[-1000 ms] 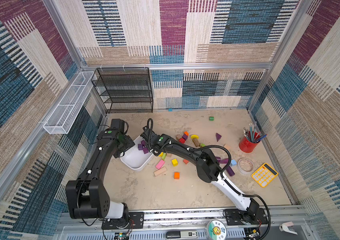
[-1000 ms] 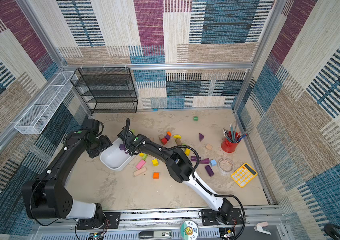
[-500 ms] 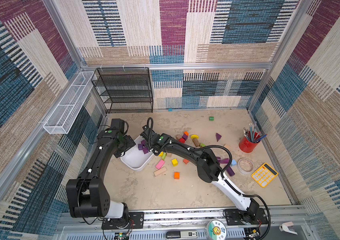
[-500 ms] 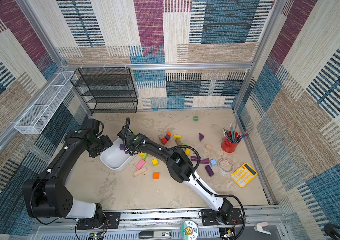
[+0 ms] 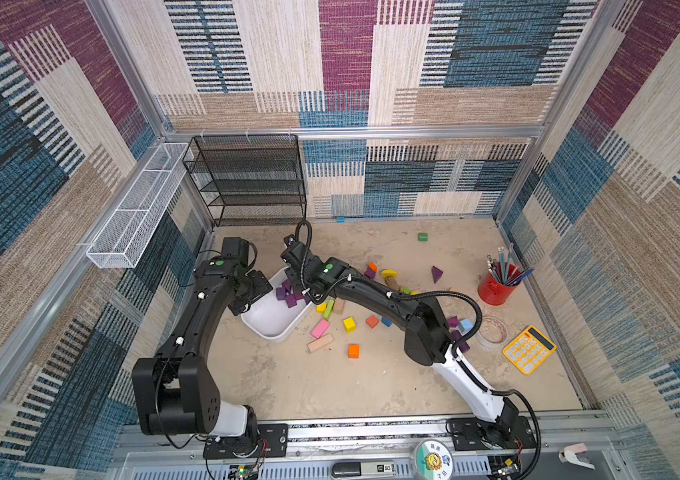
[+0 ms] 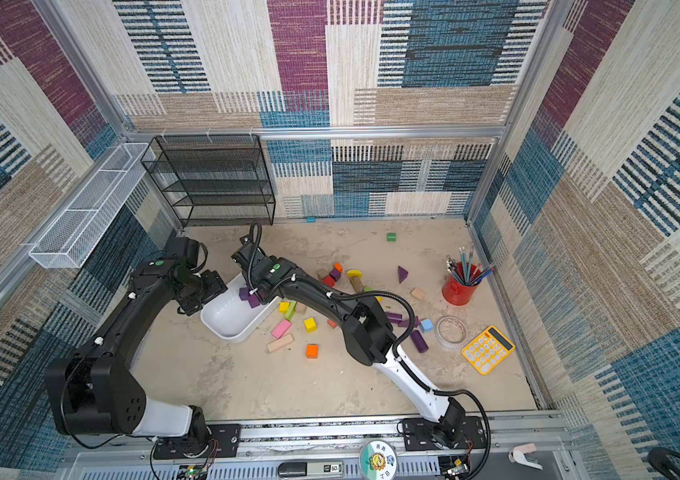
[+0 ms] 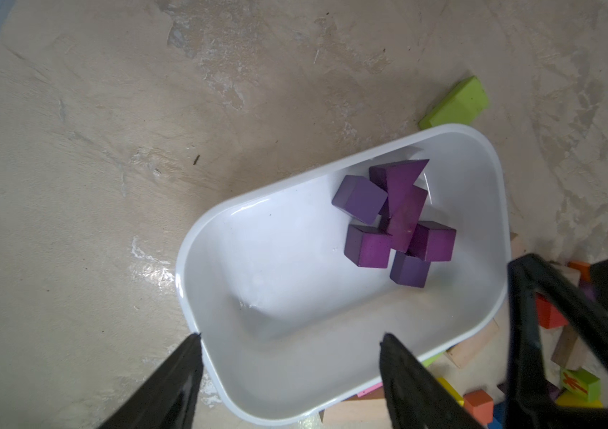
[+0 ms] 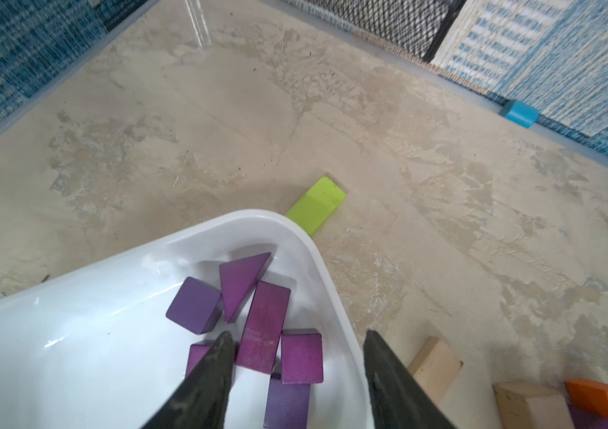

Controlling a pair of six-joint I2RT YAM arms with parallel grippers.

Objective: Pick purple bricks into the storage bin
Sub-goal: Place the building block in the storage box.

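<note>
Right gripper (image 8: pixel 296 334) hangs over the white storage bin (image 8: pixel 250 217), fingers spread, empty. Several purple bricks (image 8: pixel 263 327) lie inside. Left gripper (image 7: pixel 291 336) likewise spread, empty. Deposit judged done. Next: fetch the stray purple brick (image 6: pixel 418 341).

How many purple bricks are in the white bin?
6, bunched at one end of the storage bin: a wedge, an oblong, four cubes. Others may be hidden beneath.
</note>
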